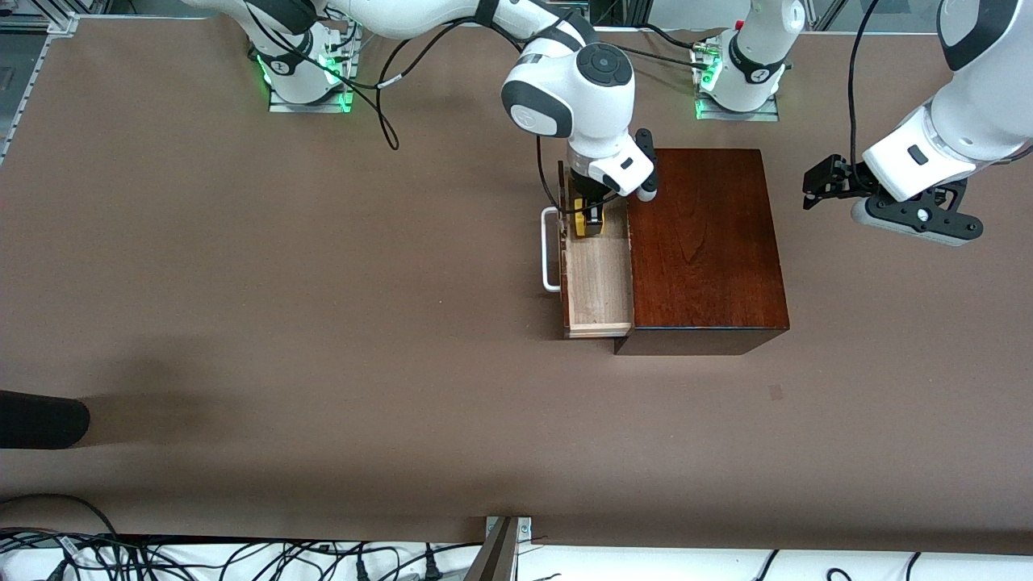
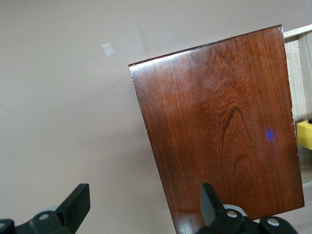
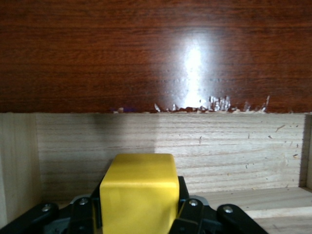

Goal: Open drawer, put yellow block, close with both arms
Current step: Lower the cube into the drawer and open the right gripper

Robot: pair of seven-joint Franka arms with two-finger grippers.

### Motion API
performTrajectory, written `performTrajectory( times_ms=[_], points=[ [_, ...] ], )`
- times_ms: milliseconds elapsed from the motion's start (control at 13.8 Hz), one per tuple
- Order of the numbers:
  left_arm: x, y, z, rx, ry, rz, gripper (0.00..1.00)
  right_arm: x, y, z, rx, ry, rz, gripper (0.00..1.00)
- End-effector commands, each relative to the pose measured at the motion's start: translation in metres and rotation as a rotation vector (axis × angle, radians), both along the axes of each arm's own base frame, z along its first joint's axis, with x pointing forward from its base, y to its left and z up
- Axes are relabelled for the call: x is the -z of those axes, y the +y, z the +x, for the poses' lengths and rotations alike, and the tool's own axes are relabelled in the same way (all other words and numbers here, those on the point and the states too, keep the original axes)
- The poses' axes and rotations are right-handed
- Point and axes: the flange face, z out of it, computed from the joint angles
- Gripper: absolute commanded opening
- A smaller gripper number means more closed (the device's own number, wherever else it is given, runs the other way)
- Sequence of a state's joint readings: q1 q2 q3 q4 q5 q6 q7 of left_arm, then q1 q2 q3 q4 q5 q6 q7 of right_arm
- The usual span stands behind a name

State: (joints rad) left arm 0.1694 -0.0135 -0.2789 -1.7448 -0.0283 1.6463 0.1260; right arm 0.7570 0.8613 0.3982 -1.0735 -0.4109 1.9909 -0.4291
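Note:
The mahogany box (image 1: pixel 706 242) stands toward the left arm's end of the table. Its drawer (image 1: pixel 597 278) is pulled out, pale wood inside, with a white bar handle (image 1: pixel 550 250). My right gripper (image 1: pixel 591 219) reaches down into the drawer's end nearest the robots' bases, shut on the yellow block (image 3: pixel 139 192). The same block (image 1: pixel 583 223) shows between the fingers in the front view, and its edge (image 2: pixel 304 135) peeks into the left wrist view. My left gripper (image 2: pixel 145 204) is open, waiting in the air beside the box (image 2: pixel 219 131), holding nothing.
A dark object (image 1: pixel 40 420) pokes in at the table's edge toward the right arm's end. Cables (image 1: pixel 387 113) trail from the right arm's base. A small pale mark (image 1: pixel 775 393) lies on the brown table nearer the camera than the box.

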Motion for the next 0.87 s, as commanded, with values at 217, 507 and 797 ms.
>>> performTrajectory(
  times_ms=[217, 507, 797],
  points=[
    [-0.005, -0.001, 0.005, 0.026, 0.004, 0.014, 1.00, 0.015, 0.001, 0.006, -0.013, -0.009, -0.033, 0.00],
    [-0.005, -0.001, 0.005, 0.025, 0.005, 0.013, 1.00, 0.027, -0.001, 0.009, -0.020, -0.004, -0.049, 0.00],
    [-0.005, -0.001, 0.005, 0.024, 0.005, 0.013, 1.00, 0.033, -0.002, 0.009, -0.007, 0.001, -0.052, 0.98]
  ],
)
